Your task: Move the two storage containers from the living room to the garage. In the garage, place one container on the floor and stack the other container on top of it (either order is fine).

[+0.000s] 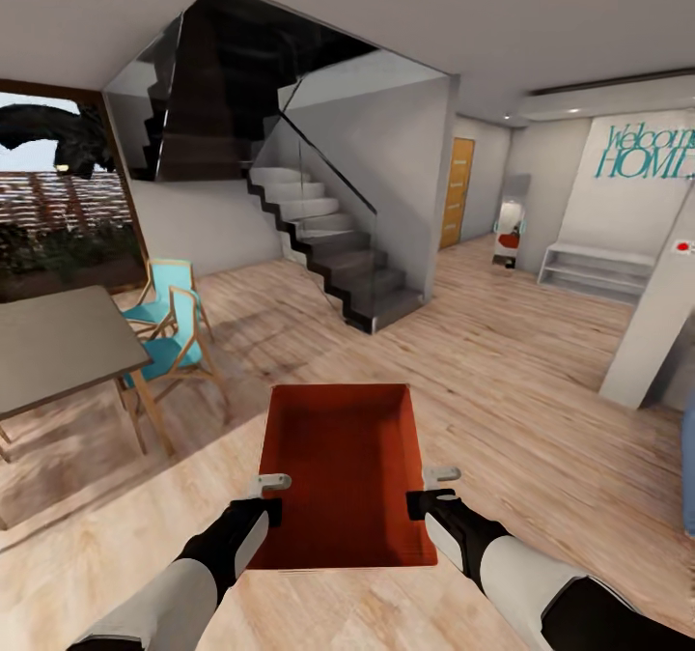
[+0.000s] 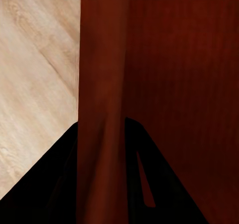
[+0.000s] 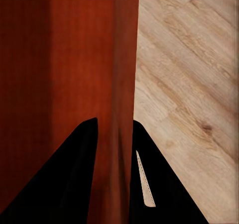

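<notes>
Transport stage: one red bin (image 1: 340,472) sits low centre of the frame, carried above the wood floor (image 1: 502,361). Left claw (image 1: 263,496) and right claw (image 1: 431,489) each clamp a side wall. Garage not reached; stacking remains.

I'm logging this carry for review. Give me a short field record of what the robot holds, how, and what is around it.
held item: red-orange storage container, open top, empty
left claw: shut on the container's left wall
right claw: shut on its right wall
wall between fingers: seen in both wrist views
floor: light wood planks
ahead: staircase, honey-wood door
left side: table, blue chairs
</notes>
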{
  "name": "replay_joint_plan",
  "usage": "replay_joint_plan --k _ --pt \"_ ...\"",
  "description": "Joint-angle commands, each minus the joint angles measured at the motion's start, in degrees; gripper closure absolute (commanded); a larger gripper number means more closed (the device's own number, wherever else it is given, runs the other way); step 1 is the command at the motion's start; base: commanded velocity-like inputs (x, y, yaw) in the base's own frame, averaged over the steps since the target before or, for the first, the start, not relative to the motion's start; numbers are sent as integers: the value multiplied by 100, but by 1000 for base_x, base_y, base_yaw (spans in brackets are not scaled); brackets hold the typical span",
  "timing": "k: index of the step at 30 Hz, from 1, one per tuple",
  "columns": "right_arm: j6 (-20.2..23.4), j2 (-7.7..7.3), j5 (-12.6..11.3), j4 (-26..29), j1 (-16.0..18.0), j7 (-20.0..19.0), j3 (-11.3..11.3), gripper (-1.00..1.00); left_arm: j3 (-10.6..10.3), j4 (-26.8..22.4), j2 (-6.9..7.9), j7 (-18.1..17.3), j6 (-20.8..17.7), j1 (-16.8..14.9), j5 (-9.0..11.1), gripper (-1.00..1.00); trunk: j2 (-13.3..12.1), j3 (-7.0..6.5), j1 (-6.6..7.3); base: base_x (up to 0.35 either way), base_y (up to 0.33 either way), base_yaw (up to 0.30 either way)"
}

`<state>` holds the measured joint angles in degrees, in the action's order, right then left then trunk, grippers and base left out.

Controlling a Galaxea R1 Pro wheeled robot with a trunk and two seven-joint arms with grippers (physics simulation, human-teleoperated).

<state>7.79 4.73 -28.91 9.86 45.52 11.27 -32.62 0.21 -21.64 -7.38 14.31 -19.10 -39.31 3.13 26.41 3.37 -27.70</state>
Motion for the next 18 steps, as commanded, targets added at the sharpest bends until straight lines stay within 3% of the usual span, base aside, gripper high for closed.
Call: replay_joint_plan --k 1,18 --pt "-146 -43 69 24 9 33 28 100 6 3 114 46 -42 2 47 100 12 12 -6 321 0 -250" --pt "-146 -51 69 24 9 33 28 100 6 4 114 46 -42 2 47 100 12 12 -6 322 0 -250"
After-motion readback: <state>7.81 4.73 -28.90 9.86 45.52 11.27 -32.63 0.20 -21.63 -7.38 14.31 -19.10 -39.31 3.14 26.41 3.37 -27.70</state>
